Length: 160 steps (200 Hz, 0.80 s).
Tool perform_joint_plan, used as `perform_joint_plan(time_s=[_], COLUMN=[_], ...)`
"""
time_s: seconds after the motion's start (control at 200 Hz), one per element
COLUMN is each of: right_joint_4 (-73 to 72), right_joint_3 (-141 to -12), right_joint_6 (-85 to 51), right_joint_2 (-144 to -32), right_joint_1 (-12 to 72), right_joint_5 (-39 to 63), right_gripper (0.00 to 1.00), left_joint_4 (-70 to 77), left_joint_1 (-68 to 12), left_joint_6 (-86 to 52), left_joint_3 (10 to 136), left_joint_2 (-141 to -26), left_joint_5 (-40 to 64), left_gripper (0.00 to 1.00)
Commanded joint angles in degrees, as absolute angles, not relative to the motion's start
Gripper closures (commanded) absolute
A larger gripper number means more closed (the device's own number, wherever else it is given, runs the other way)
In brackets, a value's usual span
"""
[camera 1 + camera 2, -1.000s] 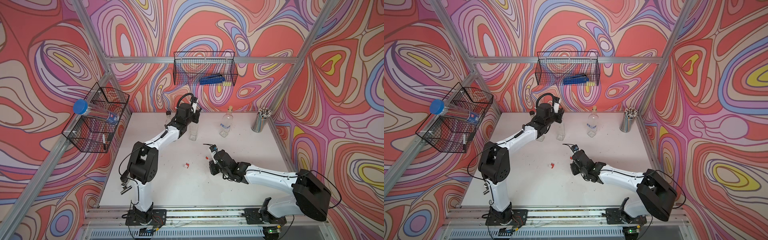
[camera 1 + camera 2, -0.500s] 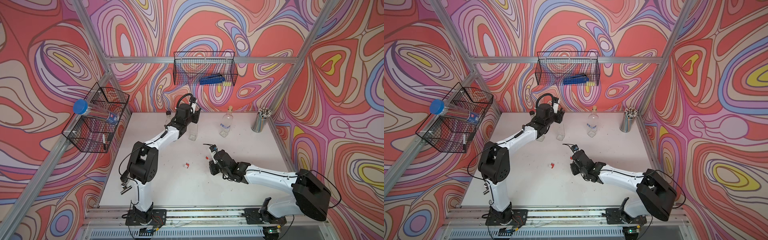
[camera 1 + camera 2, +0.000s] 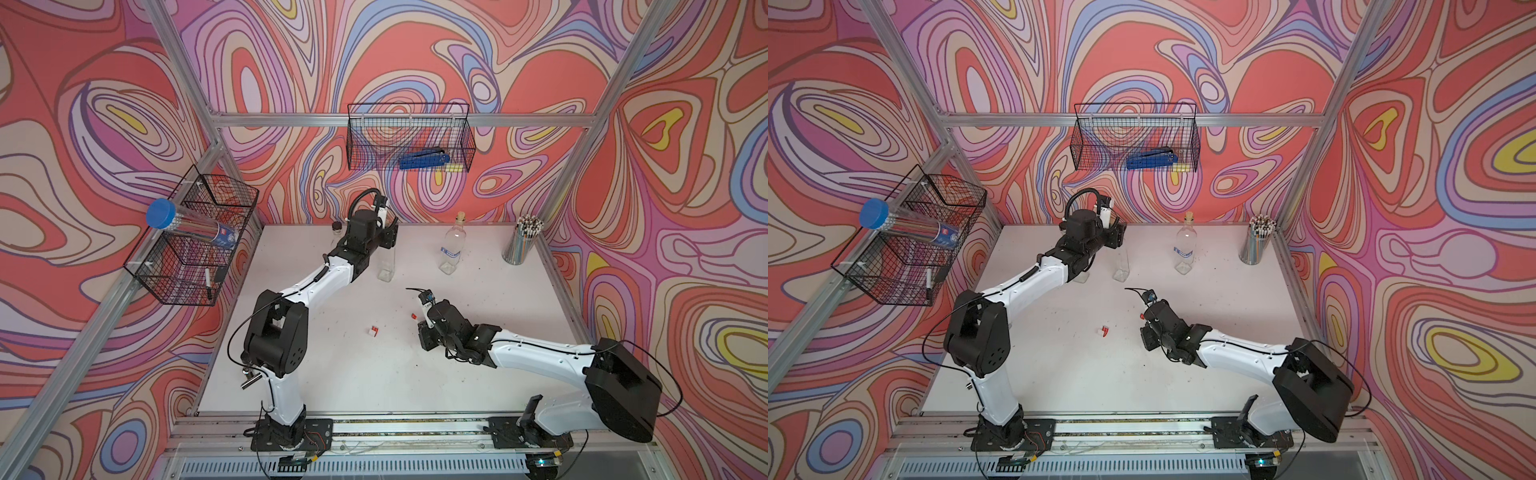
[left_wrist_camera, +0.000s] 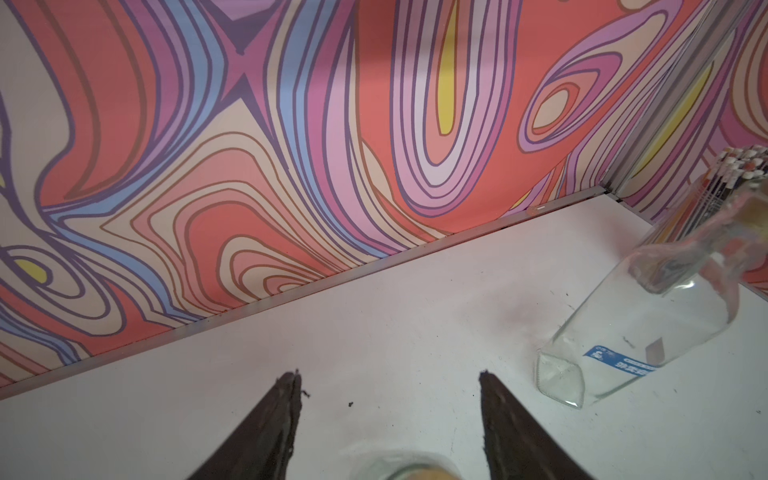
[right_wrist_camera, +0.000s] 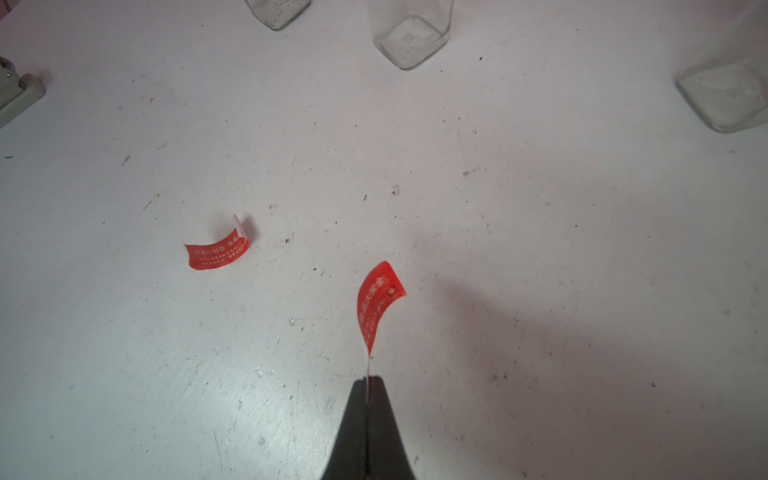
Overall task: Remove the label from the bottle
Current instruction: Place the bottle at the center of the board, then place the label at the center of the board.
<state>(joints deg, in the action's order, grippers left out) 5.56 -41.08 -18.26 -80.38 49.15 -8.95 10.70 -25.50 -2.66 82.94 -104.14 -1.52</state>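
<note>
A clear square bottle (image 3: 386, 266) (image 3: 1121, 268) stands at the back of the table, with no label showing on it. My left gripper (image 3: 388, 237) (image 4: 388, 378) hangs open above it, jaws wide apart on either side of its cork top (image 4: 415, 473), touching nothing. My right gripper (image 3: 419, 322) (image 5: 368, 380) sits low over mid-table, shut on the white edge of a curled red label strip (image 5: 378, 307) (image 3: 414, 316). A second red label piece (image 5: 216, 249) (image 3: 374, 331) lies loose on the table to its left.
A corked bottle with a blue label (image 3: 452, 249) (image 4: 623, 365) stands right of the square one. A small dark-capped bottle (image 3: 336, 232) is behind my left arm. A metal cup of pencils (image 3: 521, 243) is at the back right corner. Wire baskets (image 3: 409, 141) hang on the walls.
My left gripper has opened and let go of the square bottle's neck; the bottle stays standing. The right arm and its red strip have not moved.
</note>
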Motion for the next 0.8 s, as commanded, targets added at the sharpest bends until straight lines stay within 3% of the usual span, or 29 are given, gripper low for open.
perform_joint_plan(time_s=[0.0, 0.351, 0.571, 0.796], right_joint_4=[5.1, 5.27, 5.82, 4.69], right_joint_3=[-41.84, -42.64, -43.43, -43.04], right_joint_6=[-17.4, -16.45, -15.69, -16.84], right_joint_2=[-79.73, -79.73, -79.37, -78.54], right_joint_1=[48.92, 48.86, 48.49, 46.62], right_joint_5=[-7.72, -4.87, -1.49, 4.74], right_gripper=[0.97, 0.66, 0.32, 0.09], left_joint_4=[12.49, 11.42, 10.44, 6.71], left_joint_1=[-25.11, -24.56, -24.59, -24.66], left_joint_6=[-4.42, -5.67, -7.88, -12.45], left_joint_3=[81.16, 77.83, 73.39, 66.16], left_joint_2=[-99.49, -93.28, -86.03, -76.48], left_joint_5=[-3.51, -3.6, -2.95, -0.06], left_gripper=[0.3, 0.29, 0.29, 0.29])
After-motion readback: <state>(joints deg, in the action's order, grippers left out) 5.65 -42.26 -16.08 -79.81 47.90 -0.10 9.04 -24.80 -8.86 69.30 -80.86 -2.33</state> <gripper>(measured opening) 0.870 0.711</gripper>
